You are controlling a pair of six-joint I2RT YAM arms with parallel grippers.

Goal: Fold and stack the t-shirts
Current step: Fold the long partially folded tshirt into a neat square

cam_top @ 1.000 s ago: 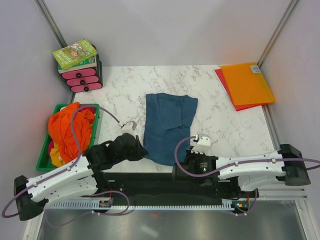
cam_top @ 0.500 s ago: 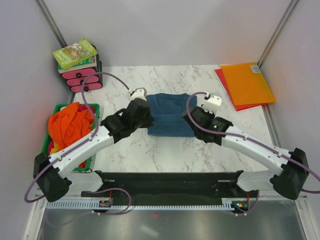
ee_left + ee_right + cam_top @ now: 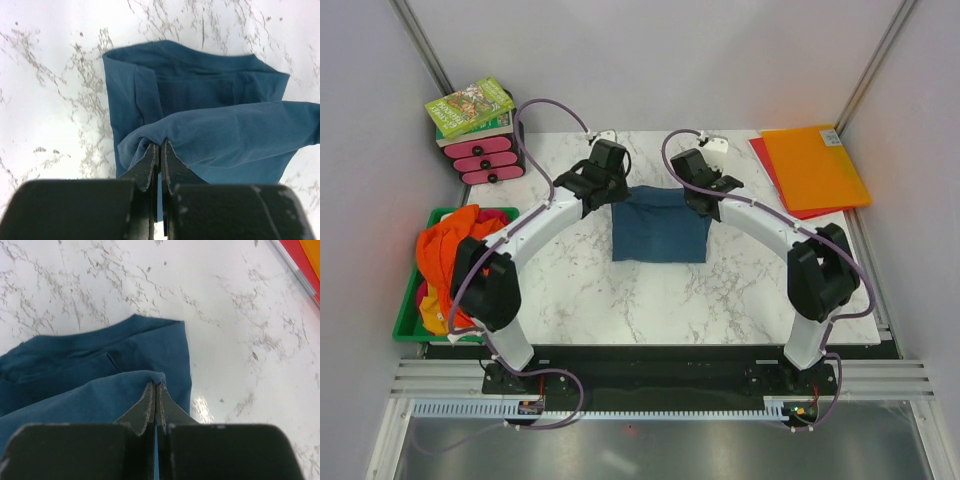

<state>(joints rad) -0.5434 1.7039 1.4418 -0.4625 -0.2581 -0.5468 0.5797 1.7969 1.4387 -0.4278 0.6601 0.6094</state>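
Left claw (image 3: 160, 147) and right claw (image 3: 155, 387) are each pinching shut on a corner of the teal shirt (image 3: 660, 225), holding its folded-over layer just above the lower one. That held edge is running left to right between them, the lower layer's far edge lying just beyond on the table (image 3: 620, 290). Orange shirts (image 3: 450, 255) are sitting bunched in the bin (image 3: 404, 318), well left.

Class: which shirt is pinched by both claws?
The blue shirt on the table: the left claw and right claw each pinch an edge. The orange shirts lie heaped in the green bin, untouched.
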